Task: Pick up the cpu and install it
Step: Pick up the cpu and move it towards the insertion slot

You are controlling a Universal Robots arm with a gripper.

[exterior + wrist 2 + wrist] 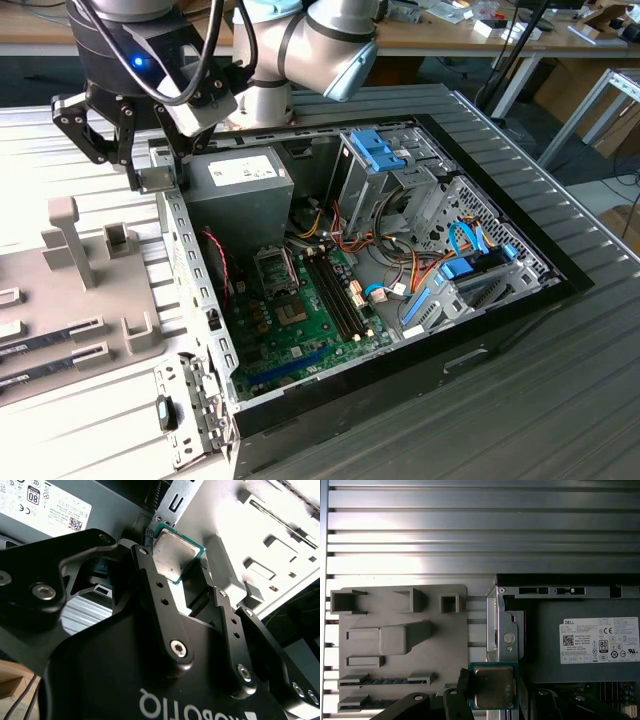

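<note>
Silver arm (330,45), pale-blue joint caps (268,8), black cables (212,50), black bolted end effector (157,176).

Open computer case (400,392), grey power supply (238,185), green motherboard (300,345), grey parts tray (30,270) alongside

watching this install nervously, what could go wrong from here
1. The hand pinches the cpu only by its edges, so it might slip or tilt.
2. It hangs over the case's metal side wall beside the power supply; a low path toward the socket could clip either.

One cpu (493,686), one gripper (176,569)
</note>
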